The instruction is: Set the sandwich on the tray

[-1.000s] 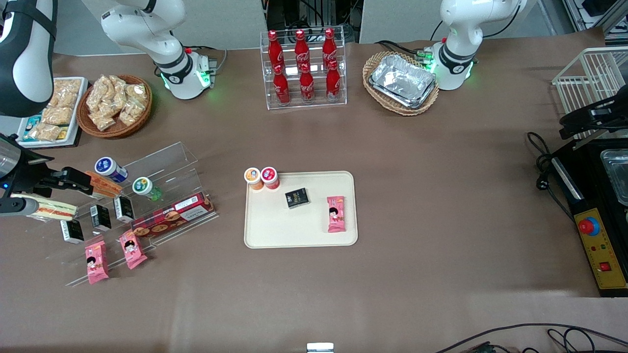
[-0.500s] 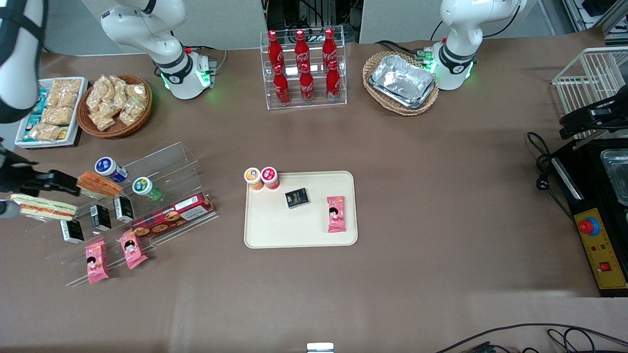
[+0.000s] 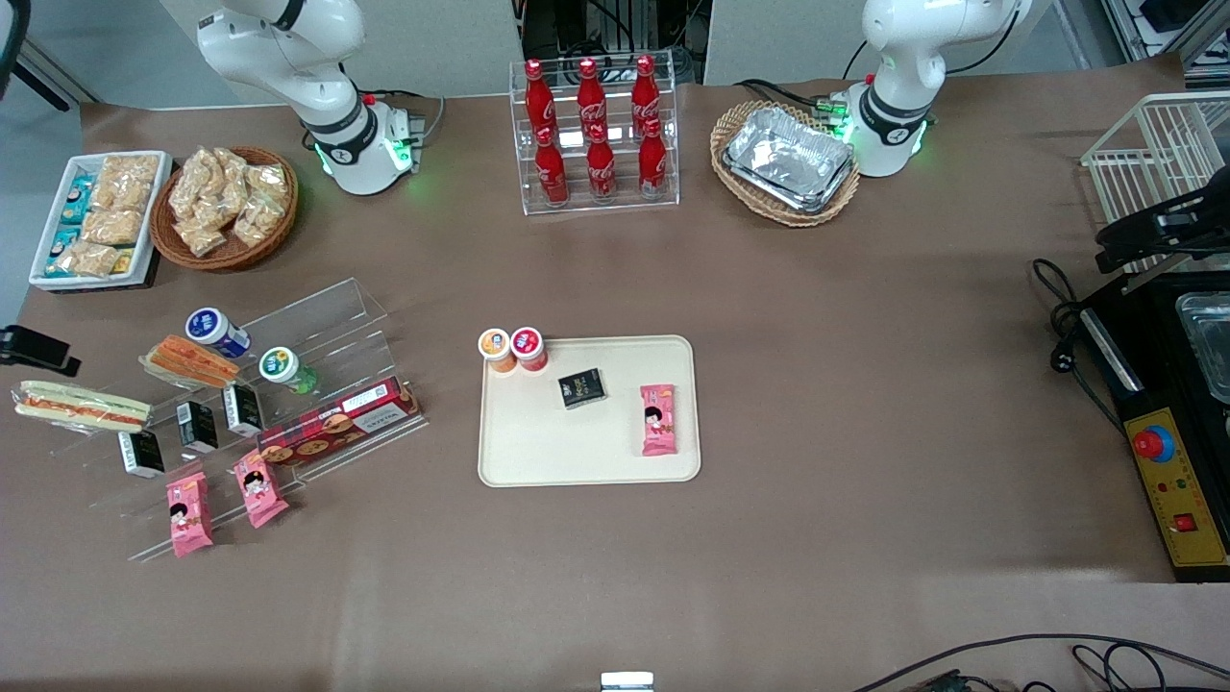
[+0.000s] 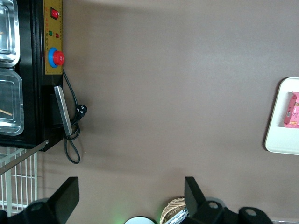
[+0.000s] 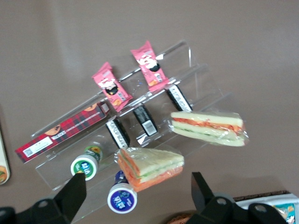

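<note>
Your gripper (image 5: 140,200) hangs above the clear acrylic display stand (image 3: 317,327) at the working arm's end of the table; its two fingers (image 5: 70,198) stand wide apart with nothing between them. The sandwich (image 3: 82,407), a long clear-wrapped wedge of pale bread with a thin red-orange stripe, lies on the outermost end of that stand (image 5: 187,100), well apart from the tray (image 3: 586,452). In the wrist view you see the sandwich (image 5: 208,127) lying clear of both fingers. The shorter orange-striped sandwich (image 3: 187,358) lies beside it on the stand, a little farther from the front camera. The same stand carries two round-capped bottles (image 3: 216,329), three small black packets (image 3: 197,426), a long red biscuit box (image 3: 336,423) and two pink snack bars (image 3: 189,513). The tray, cream-beige, lies flat mid-table and holds one black packet (image 3: 582,387) and one pink bar (image 3: 658,419); two small cups (image 3: 512,348) stand at its corner.
</note>
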